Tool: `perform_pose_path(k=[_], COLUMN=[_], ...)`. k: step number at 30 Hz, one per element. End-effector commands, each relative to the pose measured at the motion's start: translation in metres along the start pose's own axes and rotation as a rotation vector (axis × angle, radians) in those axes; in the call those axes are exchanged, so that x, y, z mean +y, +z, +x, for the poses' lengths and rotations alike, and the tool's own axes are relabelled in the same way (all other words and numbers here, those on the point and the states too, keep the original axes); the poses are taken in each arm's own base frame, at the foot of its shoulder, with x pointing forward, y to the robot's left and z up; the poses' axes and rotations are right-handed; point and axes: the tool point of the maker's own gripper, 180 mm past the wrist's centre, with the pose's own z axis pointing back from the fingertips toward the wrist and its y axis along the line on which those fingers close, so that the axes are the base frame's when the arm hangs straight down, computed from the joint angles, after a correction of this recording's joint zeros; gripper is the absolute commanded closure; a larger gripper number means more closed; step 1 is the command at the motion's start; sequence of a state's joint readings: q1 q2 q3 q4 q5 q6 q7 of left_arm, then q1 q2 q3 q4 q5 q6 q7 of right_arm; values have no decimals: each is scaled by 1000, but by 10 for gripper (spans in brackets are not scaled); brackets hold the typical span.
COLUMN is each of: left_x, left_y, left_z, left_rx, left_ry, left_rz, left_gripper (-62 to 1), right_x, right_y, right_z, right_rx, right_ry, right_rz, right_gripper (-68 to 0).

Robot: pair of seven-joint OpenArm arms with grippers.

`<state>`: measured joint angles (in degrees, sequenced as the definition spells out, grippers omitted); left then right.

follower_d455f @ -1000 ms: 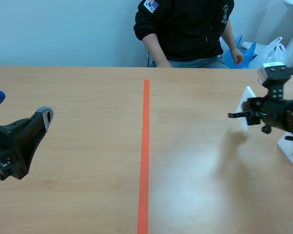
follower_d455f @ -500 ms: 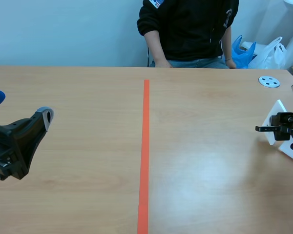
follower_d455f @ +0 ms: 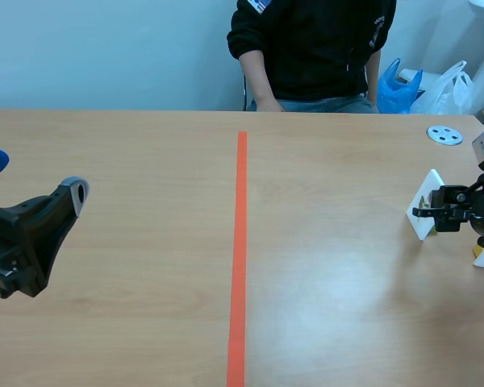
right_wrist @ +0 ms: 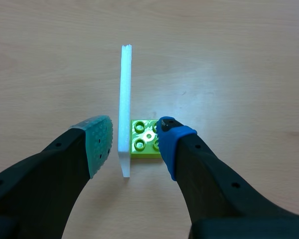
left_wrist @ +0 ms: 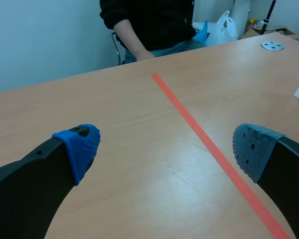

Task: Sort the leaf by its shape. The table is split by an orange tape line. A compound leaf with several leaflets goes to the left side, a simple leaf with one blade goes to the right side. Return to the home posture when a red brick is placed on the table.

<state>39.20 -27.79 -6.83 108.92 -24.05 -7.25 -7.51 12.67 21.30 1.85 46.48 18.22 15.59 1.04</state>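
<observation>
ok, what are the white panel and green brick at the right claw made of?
The white panel is likely foam board, matte: it has a thick edge with a ragged, crumbly top corner. Rigid plastic is not excluded. The green brick looks like moulded plastic, with a slight gloss and round studs on top.

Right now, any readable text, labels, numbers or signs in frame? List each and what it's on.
No text is readable.
Sleeve patch on the person's black top: coloured, too blurred to read.
Chest print on the same top: pale, too small to read.
White card in the right tool: small mark on its face, too small to read.
</observation>
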Motion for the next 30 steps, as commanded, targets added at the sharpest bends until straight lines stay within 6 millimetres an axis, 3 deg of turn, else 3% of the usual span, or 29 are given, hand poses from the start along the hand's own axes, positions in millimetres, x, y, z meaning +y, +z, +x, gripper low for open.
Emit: perform_pose_path(k=[1, 5, 11, 18, 25, 30], left_x=[1, 1, 1, 1, 1, 1], left_y=[0, 0, 0, 0, 0, 0], left_z=[7, 7, 5, 5, 5, 5], left_rx=[-24, -24, -17, -17, -17, -17], left_ry=[-4, -4, -4, -4, -4, -4], left_rz=[2, 2, 2, 2, 2, 2], left_gripper=[-570, -570, -570, -570, -570, -570], right_x=[-8, -8, -16, -32, -49, -53], right_y=[-2, -2, 2, 21, 67, 108], right_z=[22, 22, 32, 76, 133, 149], right_rx=[-55, -55, -64, -128, -246, -294], right_ry=[12, 13, 18, 81, 172, 237], right_rz=[-14, -13, -28, -59, -101, -98], right_gripper=[-254, -349, -372, -371, -371, -371])
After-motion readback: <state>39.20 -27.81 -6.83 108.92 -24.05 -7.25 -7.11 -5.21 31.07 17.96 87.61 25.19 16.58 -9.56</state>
